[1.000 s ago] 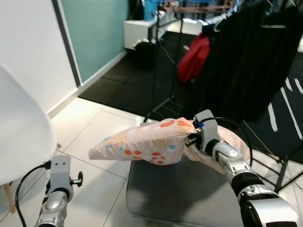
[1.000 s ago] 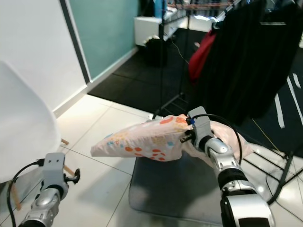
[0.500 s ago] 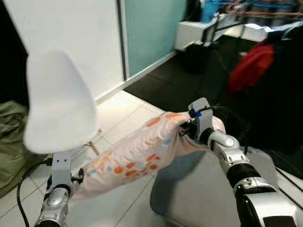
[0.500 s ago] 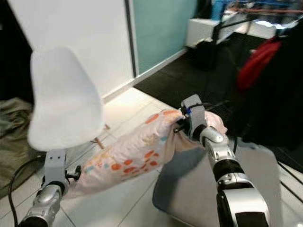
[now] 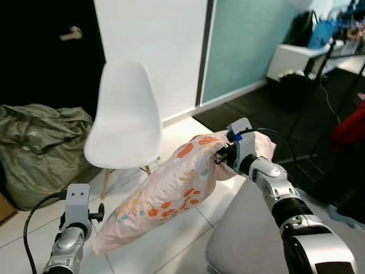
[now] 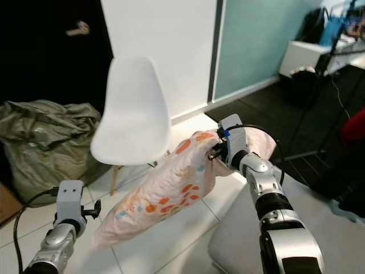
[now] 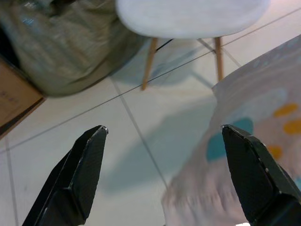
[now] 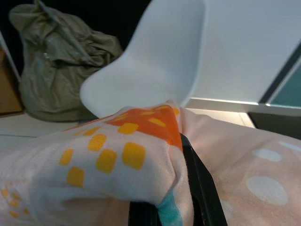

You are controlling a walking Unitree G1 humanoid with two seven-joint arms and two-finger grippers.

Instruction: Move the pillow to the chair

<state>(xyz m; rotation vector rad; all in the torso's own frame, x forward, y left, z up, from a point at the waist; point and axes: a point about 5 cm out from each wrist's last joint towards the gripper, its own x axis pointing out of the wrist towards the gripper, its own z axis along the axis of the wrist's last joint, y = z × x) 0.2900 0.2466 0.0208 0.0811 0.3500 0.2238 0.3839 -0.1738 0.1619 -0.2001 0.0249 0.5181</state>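
1. The right gripper [image 5: 219,158] is raised in front of the robot and its black fingers are pinched on one end of the pillow [image 5: 171,191].
2. The pillow is pale pink with orange, yellow and teal marks. It hangs in the air from that pinched end and slopes down toward the robot's left side, with its lower end above the tiled floor [image 5: 165,251].
3. In the right wrist view the pillow cloth [image 8: 108,165] is bunched around a black finger [image 8: 197,183], and the chair is behind it.
4. The white chair [image 5: 125,123] stands beyond the pillow, in front of the white wall [image 5: 154,45]. Its seat has nothing on it, and the pillow does not touch it.
5. The left gripper [image 7: 164,174] is low on the robot's left side. Its two fingers stand wide apart and hold nothing; the lower end of the pillow is just beside it.
6. A crumpled olive-green bag [image 5: 40,148] lies on the floor to the left of the chair.
7. A grey padded seat stands above the floor under the right arm.
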